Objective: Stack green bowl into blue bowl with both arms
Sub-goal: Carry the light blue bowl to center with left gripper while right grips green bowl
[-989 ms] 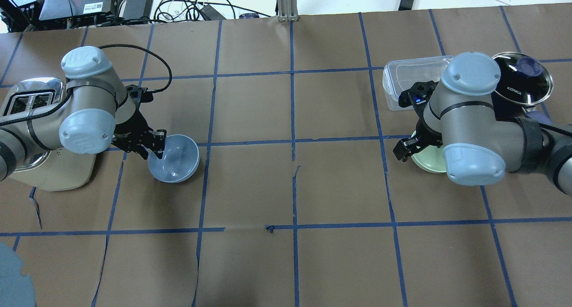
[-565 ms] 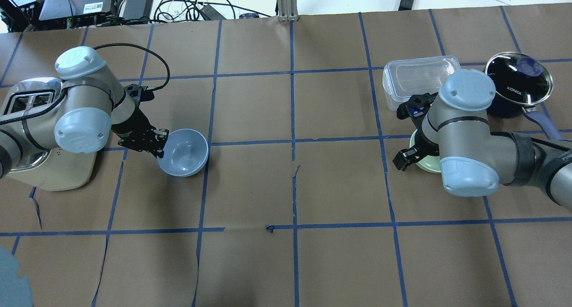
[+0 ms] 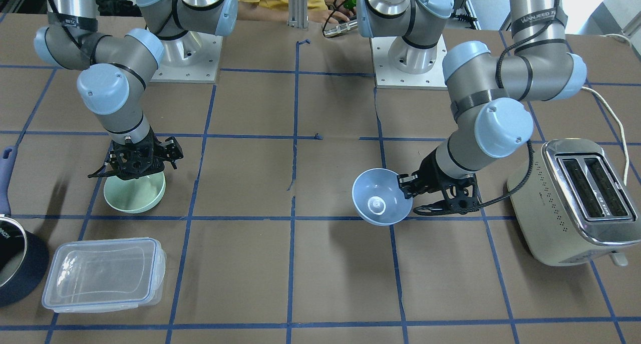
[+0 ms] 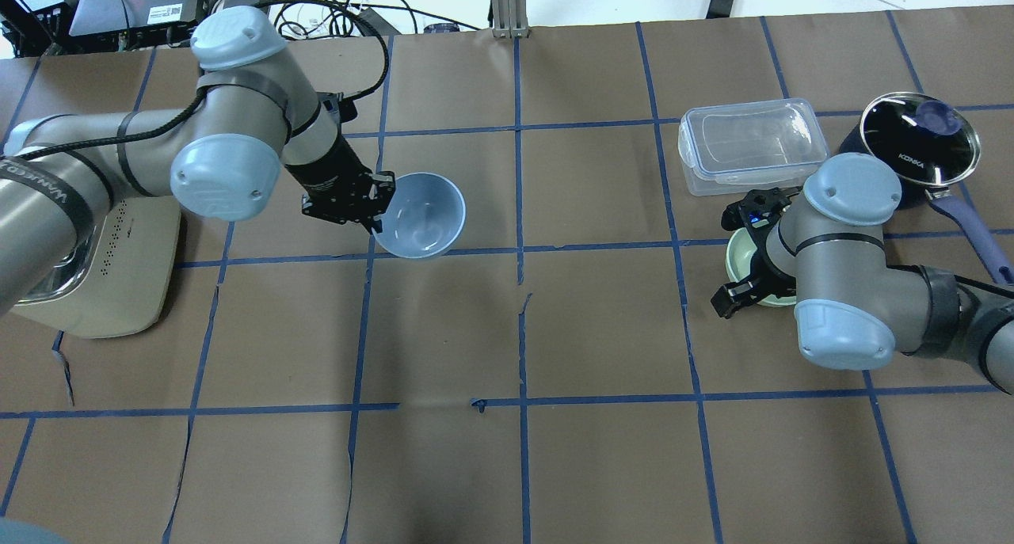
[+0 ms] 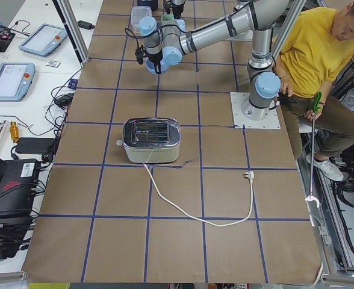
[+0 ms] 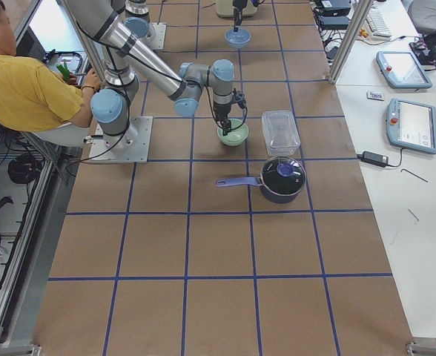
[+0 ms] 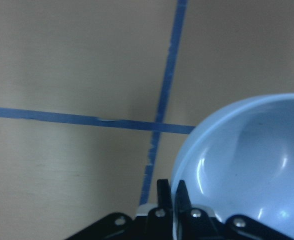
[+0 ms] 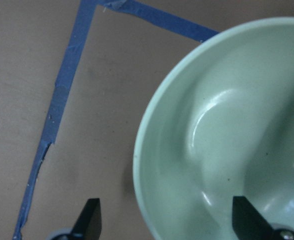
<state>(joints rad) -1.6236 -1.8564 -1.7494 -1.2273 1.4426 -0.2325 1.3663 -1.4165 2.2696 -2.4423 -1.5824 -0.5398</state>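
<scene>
My left gripper [image 4: 379, 205] is shut on the rim of the blue bowl [image 4: 420, 214] and holds it tilted above the table, left of centre. The bowl also shows in the front view [image 3: 379, 205] and in the left wrist view [image 7: 247, 165], with the rim pinched between the fingertips [image 7: 163, 192]. The green bowl [image 4: 743, 257] sits on the table at the right, but at the left in the front view [image 3: 134, 194]. My right gripper [image 8: 169, 215] is open and straddles its rim [image 8: 142, 150], one finger outside, one inside. The right wrist hides much of that bowl from overhead.
A toaster [image 4: 95, 275] stands at the far left, with its cord trailing. A clear lidded container [image 4: 749, 144] and a dark navy pot [image 4: 919, 144] with a handle sit just beyond the green bowl. A person in yellow [image 5: 309, 54] sits behind the robot bases.
My left arm has carried the blue bowl away from the toaster, farther out and towards the table's middle. My right arm has shifted slightly and its gripper stays over the green bowl.
</scene>
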